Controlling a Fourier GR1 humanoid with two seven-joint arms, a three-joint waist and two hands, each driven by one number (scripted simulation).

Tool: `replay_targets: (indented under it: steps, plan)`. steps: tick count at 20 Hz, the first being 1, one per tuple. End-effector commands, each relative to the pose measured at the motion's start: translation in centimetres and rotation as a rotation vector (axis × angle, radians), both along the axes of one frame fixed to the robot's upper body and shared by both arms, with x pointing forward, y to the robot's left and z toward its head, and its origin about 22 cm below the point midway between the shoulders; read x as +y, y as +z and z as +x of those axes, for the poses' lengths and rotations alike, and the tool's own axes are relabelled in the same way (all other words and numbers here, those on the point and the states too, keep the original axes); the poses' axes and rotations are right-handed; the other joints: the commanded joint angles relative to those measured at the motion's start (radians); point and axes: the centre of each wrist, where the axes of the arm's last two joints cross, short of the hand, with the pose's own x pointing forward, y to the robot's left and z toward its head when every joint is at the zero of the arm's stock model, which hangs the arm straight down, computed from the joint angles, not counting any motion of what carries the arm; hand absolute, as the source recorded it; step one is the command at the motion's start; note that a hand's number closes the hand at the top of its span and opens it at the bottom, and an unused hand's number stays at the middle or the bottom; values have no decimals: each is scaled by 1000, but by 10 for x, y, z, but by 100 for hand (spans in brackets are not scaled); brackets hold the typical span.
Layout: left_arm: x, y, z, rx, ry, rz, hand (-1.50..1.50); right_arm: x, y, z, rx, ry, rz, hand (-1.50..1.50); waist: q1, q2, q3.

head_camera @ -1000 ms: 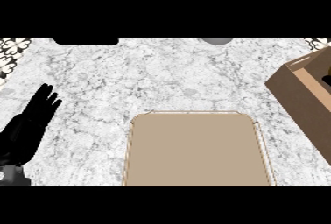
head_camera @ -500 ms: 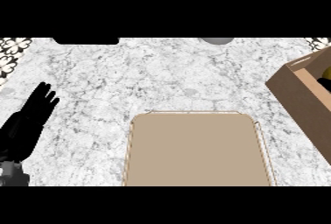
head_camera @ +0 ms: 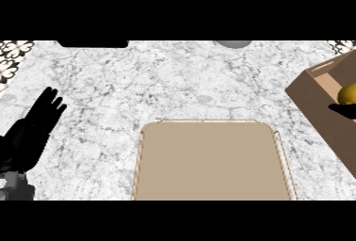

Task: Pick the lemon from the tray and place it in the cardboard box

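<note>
Counter (head_camera: 173,80) is showing white marble w/ grey veining. Tray (head_camera: 208,160) is looking plain tan, w/ a paler cream rim. Cardboard box (head_camera: 316,106) is showing brown outside, lighter tan along its top edge. Lemon (head_camera: 348,93) held above it is showing yellow w/ an olive shade on one side. Left hand (head_camera: 35,127) is showing solid black, w/ grey at the wrist. Floor tile (head_camera: 14,54) at the far left corner is showing a black & white floral pattern.

Looks like a kitchen: white marbled desk (head_camera: 181,84), patterned tile (head_camera: 14,59) at the edge, a tan tray (head_camera: 208,162) on top.
</note>
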Motion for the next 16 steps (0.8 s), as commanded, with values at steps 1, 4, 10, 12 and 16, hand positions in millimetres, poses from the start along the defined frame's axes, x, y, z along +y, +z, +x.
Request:
replay_targets:
  steps: [1,4,10,12,16]
  plan:
    - [5,2,-1,2,2,-19,0,-11,-14,-5,37,59,87,-150,-4,0,2]
    - [-5,8,5,-10,5,-7,0,-13,-25,-5,-71,86,97,-150,-4,0,2]
    - [3,-9,-2,7,32,-3,0,-24,0,-18,-480,-16,320,-150,-31,-3,2]
    - [2,10,-11,0,0,-9,0,-31,-3,-24,-551,-71,377,-150,-13,-6,3]
    - [1,-10,-14,7,2,-11,0,-67,26,-51,-650,-79,471,-150,-20,-4,2]
